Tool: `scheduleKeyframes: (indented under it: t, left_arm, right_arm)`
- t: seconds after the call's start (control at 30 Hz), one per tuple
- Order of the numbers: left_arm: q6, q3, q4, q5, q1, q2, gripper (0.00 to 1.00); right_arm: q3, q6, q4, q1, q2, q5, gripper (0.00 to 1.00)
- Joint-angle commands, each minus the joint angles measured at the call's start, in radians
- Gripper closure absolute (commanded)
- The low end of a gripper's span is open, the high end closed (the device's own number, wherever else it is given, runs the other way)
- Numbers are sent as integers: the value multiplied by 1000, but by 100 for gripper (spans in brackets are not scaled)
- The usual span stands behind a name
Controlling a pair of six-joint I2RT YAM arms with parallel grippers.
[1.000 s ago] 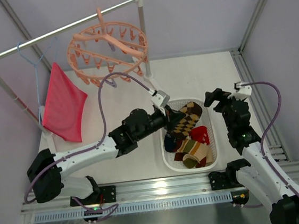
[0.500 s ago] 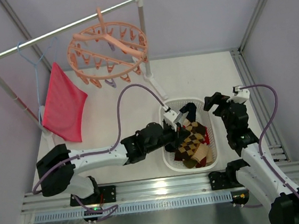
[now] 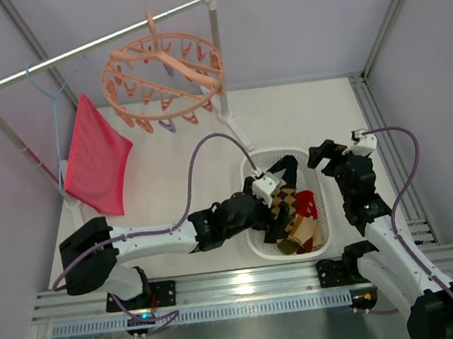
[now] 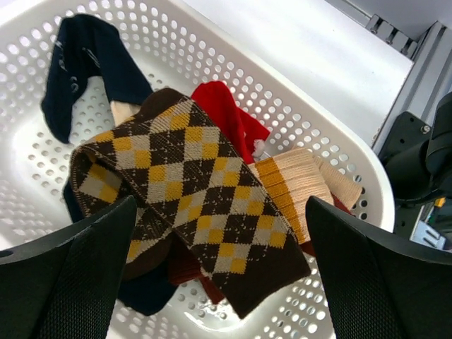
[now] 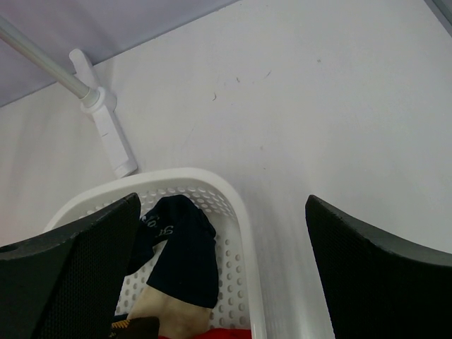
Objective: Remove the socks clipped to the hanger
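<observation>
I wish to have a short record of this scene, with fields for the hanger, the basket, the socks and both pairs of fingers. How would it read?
hanger: salmon-pink ring on the rail; no sock seen on its pegs
basket: white, perforated, on the table
basket contents: diamond-patterned sock on top; navy sock, red sock and striped sock around it
left fingers: open above the basket, holding nothing
right fingers: open near the basket's far right corner, holding nothing
</observation>
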State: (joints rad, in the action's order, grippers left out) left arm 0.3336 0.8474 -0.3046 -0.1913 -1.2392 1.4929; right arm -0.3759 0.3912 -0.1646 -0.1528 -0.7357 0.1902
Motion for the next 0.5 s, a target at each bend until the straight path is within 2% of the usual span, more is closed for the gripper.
scheduleKeyframes:
  t: [0.0,0.27,0.37,0.47]
  left_arm:
    - [-93,-8,1,-29,-13,-75,0]
    - [-162,-128,81,-241,-9,-232,0]
    - [-128,-200,93,-277,35,-301,0]
    - [-55,-279,96,-229,172,-387,0]
  right_arm:
    - [-8,-5,-39,7,9,2,2]
    - [-9,-3,-44,9,-2,-14,2]
    - [-9,-2,-47,7,-10,-18,2]
    - [-11,-2,-49,7,-17,-26,2]
